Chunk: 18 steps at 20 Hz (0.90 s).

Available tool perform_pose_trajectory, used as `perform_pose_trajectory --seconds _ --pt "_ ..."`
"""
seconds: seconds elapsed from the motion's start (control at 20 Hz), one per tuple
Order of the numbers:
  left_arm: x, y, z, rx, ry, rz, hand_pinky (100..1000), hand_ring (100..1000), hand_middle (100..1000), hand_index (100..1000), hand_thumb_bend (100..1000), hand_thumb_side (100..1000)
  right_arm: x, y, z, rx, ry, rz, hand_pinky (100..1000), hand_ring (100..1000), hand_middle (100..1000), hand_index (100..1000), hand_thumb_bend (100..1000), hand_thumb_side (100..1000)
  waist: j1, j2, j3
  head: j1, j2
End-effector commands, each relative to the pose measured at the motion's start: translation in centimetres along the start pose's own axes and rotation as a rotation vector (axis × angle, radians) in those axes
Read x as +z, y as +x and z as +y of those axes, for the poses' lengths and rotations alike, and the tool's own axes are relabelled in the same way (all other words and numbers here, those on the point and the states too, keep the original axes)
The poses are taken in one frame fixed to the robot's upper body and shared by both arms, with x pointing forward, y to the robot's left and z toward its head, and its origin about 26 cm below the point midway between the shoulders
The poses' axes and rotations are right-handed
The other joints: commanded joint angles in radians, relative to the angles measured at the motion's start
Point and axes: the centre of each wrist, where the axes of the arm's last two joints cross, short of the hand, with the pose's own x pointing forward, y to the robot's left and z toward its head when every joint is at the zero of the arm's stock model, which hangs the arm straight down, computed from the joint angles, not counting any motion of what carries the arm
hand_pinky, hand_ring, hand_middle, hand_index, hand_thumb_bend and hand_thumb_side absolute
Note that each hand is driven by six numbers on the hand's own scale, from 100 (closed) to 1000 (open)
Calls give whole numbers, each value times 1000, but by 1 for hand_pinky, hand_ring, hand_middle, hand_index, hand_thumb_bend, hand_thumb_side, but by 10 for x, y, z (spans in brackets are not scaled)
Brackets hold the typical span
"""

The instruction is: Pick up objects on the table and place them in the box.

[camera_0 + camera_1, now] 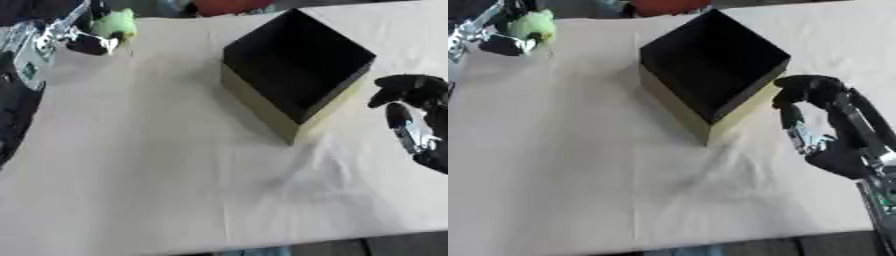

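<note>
Your robot's left hand (87,42) reaches to the far left corner of the desk (175,165), its dark fingers curled round a small yellow-green object (115,24) held above the desk near its far edge. The object is lifted clear of the cloth.

At the centre of the far half of the desk stands the box (297,75), turned corner-on to you, with a black interior and pale yellowish outer walls. Its opening faces up, and nothing can be made out inside it. The object is well apart from the box, off to its left.

Your right hand (829,132) hangs just beside the box's right-hand corner, not touching it as far as the views show. Its fingers are curled over toward the thumb with a gap between them, and they hold nothing.

A pale, creased cloth covers the desk.
</note>
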Motion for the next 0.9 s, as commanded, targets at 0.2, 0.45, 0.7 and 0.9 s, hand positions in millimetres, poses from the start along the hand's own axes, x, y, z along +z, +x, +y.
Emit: perform_pose_trajectory --seconds 0.2,0.45,0.7,0.9 --pt "-14 28 38 -18 82 -117 452 367 326 488 100 245 -4 4 -2 7 27 -25 665 618 578 800 100 586 1 -30 -21 19 10" --pt "-41 123 44 10 83 -461 458 372 330 493 100 251 -7 6 1 -10 49 -42 665 617 578 799 100 589 2 -32 -35 14 6" --pt "-43 166 41 34 52 -602 463 377 336 498 100 254 -9 6 5 -27 74 -54 664 617 577 799 100 593 4 -33 -50 18 0" --pt "-45 186 29 25 8 -654 471 386 347 506 100 245 -12 8 6 -33 87 -67 664 617 577 799 100 593 5 -31 -62 19 -7"
